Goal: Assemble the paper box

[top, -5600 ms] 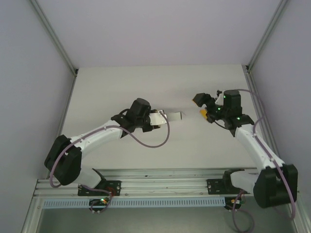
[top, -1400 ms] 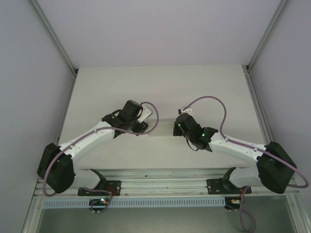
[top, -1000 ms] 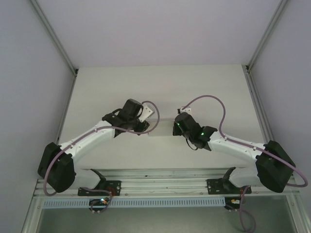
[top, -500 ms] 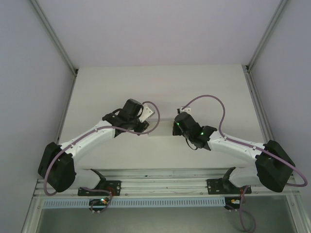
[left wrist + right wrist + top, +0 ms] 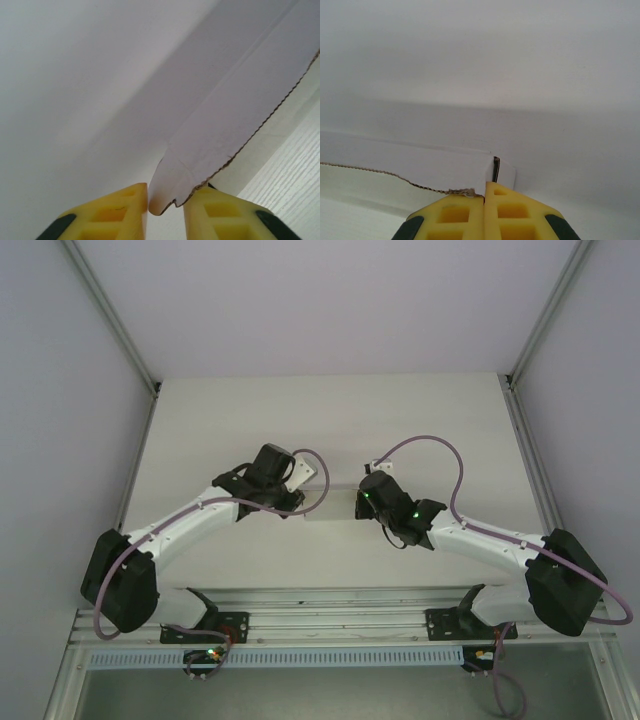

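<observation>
paper box (image 5: 333, 510) sits mid-tabletop (image 5: 250, 410), strung between the two claws. Can't tell whether it rests on the surface or hangs just above it. Long axis runs left-right, roughly parallel to the near edge, one end toward each arm. Right claw (image 5: 484, 193): jaws pressed together, pinching a corner of card where a raw wavy edge meets a folded wall. Left claw (image 5: 167, 198): jaws narrowly apart with a rounded tab corner in the gap; can't tell if it's actually clamped. Handling, my read: thin card, very light, floppy across the panels, stiffer along creases, creases and tears easily at the tabs. Best held at corners or right beside a fold line, with a light squeeze and no tugging between the arms.
</observation>
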`<action>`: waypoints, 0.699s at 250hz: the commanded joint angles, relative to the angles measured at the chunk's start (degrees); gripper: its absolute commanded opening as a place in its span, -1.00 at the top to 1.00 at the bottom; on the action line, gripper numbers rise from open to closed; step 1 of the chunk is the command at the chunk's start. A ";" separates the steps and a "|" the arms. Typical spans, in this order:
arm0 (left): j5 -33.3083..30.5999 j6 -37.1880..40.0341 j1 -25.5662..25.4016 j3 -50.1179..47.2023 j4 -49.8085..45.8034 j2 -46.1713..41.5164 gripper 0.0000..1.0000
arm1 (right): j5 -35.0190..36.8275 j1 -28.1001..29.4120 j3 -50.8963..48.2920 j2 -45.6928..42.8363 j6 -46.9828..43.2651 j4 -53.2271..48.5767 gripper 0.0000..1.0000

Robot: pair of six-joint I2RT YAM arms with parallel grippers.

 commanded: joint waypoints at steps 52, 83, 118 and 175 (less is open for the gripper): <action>4.46 -4.89 0.10 2.55 -0.61 0.44 1.00 | -2.83 0.60 0.48 1.23 0.25 -5.89 1.00; 7.89 -13.56 0.10 5.12 -2.92 2.02 1.00 | -1.35 1.24 1.16 2.64 1.03 -6.58 1.00; 9.94 -20.67 0.46 7.61 -7.92 4.07 1.00 | 2.55 3.19 2.39 3.68 1.01 -8.78 1.00; 12.33 -27.63 2.44 12.26 -17.24 5.88 1.00 | 7.02 5.57 2.48 3.73 2.06 -10.52 1.00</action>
